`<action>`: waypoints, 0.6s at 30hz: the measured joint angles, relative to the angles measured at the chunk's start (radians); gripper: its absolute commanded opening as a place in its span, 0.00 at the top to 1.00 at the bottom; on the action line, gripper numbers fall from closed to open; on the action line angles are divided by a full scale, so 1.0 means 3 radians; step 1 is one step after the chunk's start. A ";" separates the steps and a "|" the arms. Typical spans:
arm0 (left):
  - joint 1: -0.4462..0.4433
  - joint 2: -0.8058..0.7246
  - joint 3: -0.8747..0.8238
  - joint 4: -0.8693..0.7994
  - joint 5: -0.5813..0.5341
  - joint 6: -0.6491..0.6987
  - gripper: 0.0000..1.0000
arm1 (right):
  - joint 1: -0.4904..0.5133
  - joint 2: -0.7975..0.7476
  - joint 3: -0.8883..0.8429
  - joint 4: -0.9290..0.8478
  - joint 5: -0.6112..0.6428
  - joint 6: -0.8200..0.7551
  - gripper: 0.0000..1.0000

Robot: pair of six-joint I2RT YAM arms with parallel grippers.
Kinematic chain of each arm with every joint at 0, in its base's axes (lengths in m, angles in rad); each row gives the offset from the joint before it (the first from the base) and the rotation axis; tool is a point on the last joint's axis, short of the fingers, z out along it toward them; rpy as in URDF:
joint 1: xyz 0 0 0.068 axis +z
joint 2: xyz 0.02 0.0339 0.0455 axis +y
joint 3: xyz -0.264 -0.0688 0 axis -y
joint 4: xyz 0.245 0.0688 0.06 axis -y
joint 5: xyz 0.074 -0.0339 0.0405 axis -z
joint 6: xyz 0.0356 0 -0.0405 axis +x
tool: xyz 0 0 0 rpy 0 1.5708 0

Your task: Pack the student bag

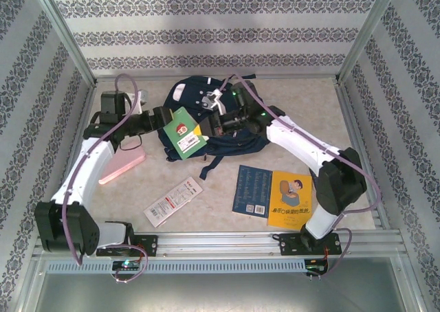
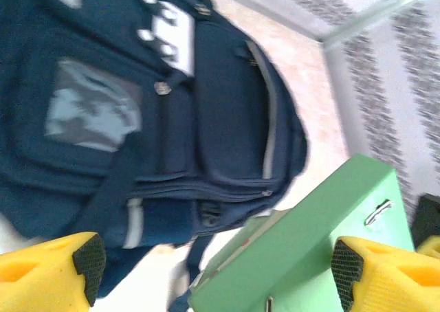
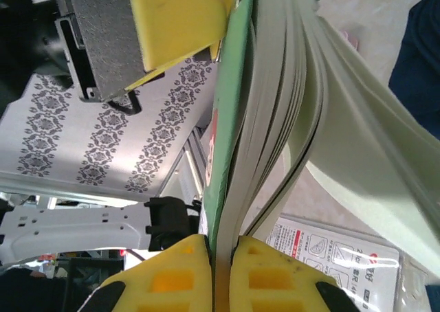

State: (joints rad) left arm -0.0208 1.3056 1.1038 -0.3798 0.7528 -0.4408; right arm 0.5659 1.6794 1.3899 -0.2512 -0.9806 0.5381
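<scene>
The student bag (image 1: pixel 227 119), a navy backpack with white stripes and a grey patch, lies at the back middle of the table; its front pockets show in the left wrist view (image 2: pixel 172 106). A green book (image 1: pixel 183 130) hangs in the air at the bag's left side. My right gripper (image 3: pixel 220 250) is shut on the book's green cover and a few pages (image 3: pixel 234 119), and the other pages fan apart. My left gripper (image 2: pixel 213 264) stands open, its yellow fingers (image 2: pixel 79 257) wide either side of the book (image 2: pixel 323 229). In the top view it (image 1: pixel 161 121) is just left of the book.
On the table lie a pink pencil case at the left, a white leaflet (image 1: pixel 173 201) near the front, and a blue book (image 1: pixel 256 190) beside a yellow one (image 1: pixel 292 201) at the right. Patterned walls and metal posts ring the table.
</scene>
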 measured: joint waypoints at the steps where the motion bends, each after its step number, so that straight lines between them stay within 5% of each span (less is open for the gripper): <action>1: 0.0000 0.0037 -0.0008 0.0126 0.0127 -0.0052 0.14 | -0.0039 -0.0028 -0.0029 0.0003 -0.0033 -0.0013 1.00; 10: 0.0000 0.0079 -0.0256 0.1489 0.0885 -0.0740 0.15 | -0.0207 -0.0254 -0.0304 0.0323 -0.0306 0.0090 1.00; 18: -0.0048 0.0088 -0.0404 0.2121 0.1087 -0.1208 0.33 | -0.0278 -0.0261 -0.0359 0.0715 -0.0404 0.0364 1.00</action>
State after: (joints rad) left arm -0.0353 1.3319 0.9825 0.2565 1.0790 -0.8032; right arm 0.4824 1.6012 1.2823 -0.0368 -1.1019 0.6472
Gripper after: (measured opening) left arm 0.737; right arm 0.104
